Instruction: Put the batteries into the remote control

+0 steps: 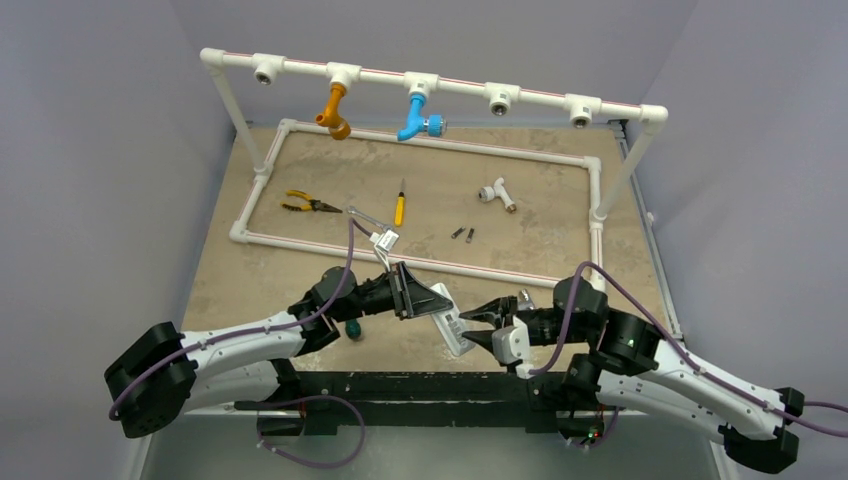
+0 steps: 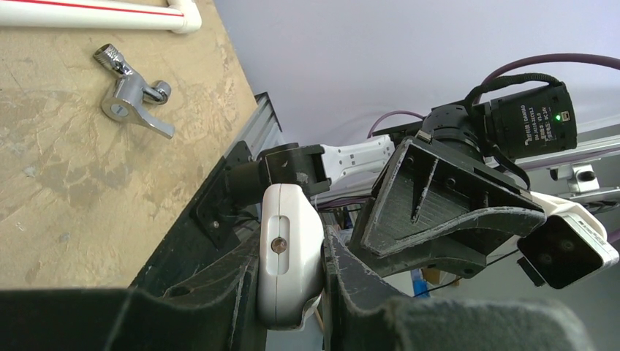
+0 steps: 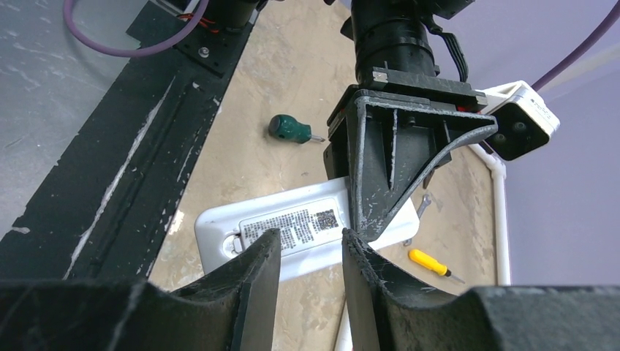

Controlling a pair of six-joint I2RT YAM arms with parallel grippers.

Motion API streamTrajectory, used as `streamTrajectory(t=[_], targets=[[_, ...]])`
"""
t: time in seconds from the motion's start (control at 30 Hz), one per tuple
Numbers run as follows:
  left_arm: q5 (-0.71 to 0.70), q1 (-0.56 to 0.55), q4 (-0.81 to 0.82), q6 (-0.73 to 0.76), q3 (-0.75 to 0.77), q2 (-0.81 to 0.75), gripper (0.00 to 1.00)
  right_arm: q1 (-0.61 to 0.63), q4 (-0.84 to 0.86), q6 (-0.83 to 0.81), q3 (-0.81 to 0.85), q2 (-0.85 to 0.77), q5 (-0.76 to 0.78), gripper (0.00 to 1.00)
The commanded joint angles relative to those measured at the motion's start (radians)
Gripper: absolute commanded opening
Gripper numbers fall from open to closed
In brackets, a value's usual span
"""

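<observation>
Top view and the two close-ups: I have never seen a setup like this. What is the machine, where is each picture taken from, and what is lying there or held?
These are two robot arms bolted to the near edge of a table. The wide picture looks down from above and behind them; each close-up comes from a camera on one arm's wrist, looking along its own pincer. The left pincer is clamped on a white remote control, its label facing the right arm. The right pincer is open, close to the remote, gripping nothing. Inside a white pipe frame lie two small batteries, a yellow screwdriver, pliers and a white pipe piece. A green screwdriver lies near the arms.
</observation>
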Motion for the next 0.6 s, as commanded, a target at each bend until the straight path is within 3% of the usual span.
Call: streamTrajectory(t=[0.0,0.57], targets=[[0.011,0.0,0.064,-0.014,0.011,-0.002,0.0,0.003,-0.006,-0.01,0.013,-0.003,-0.033,0.36],[0.011,0.0,0.08,-0.021,0.006,0.008,0.0,0.002,-0.07,-0.018,0.034,0.068,-0.081,0.39]])
